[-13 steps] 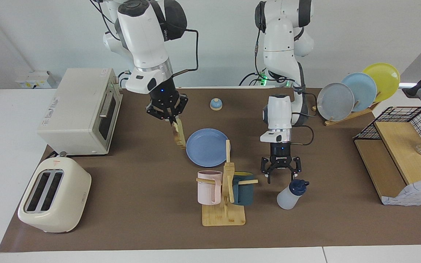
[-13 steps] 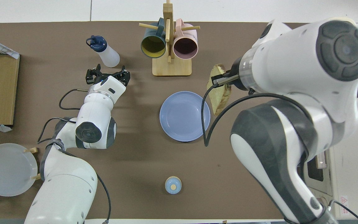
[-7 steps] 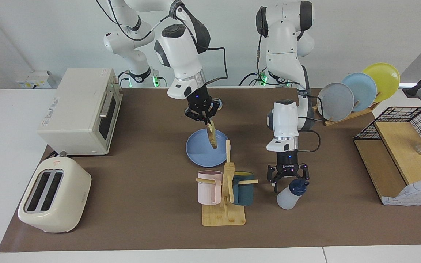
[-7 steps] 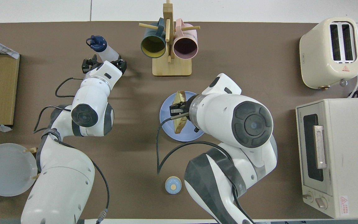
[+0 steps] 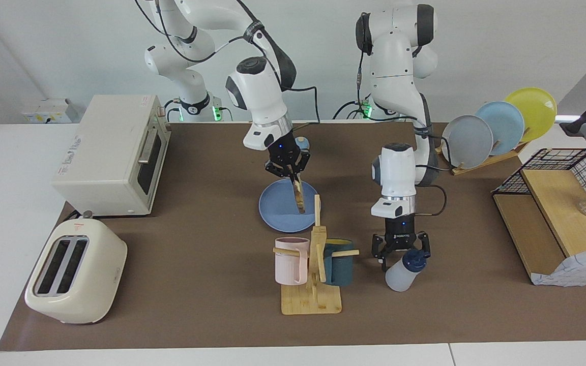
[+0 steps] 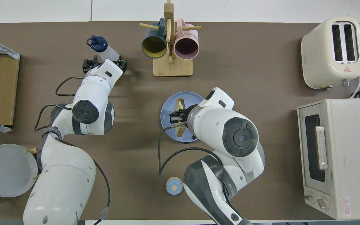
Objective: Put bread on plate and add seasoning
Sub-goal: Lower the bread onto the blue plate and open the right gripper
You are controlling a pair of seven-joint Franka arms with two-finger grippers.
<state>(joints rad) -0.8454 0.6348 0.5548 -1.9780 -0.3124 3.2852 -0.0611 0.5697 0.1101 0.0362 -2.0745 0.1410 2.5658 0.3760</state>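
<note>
Now the right gripper (image 5: 293, 176) had swung in from the toaster-oven end and hung over the plate (image 5: 272, 208), where a second earlier it had been just outside the plate's rim. Its fingers were clamped on the top edge of the bread (image 5: 299, 197), which hung on edge, its lower end close to the plate or just touching it; I couldn't tell which. That put the first half of the job one release away, by my reading: lower, tip the slice flat, let go.

Meanwhile the left gripper (image 5: 400, 254) had closed in on the seasoning (image 5: 404, 272). A second before it had hovered just short of the bottle; now its open fingers stood by the white lower body, nothing gripped yet. The bottle stood upright on the counter (image 5: 196, 254), near the mug rack (image 5: 313, 274) and farther from the robots than the plate. So both arms were working at once, and the grab on the seasoning looked imminent.

Around them, a brown mat covered the counter. A toaster (image 5: 74, 277) and a toaster oven (image 5: 112, 155) sat at the right arm's end, a rack of plates (image 5: 496, 129) and a wire-and-wood shelf (image 5: 557, 218) at the left arm's end. A small bell (image 5: 301, 143) sat close to the robots, and a plain pale wall rose past the arms.
</note>
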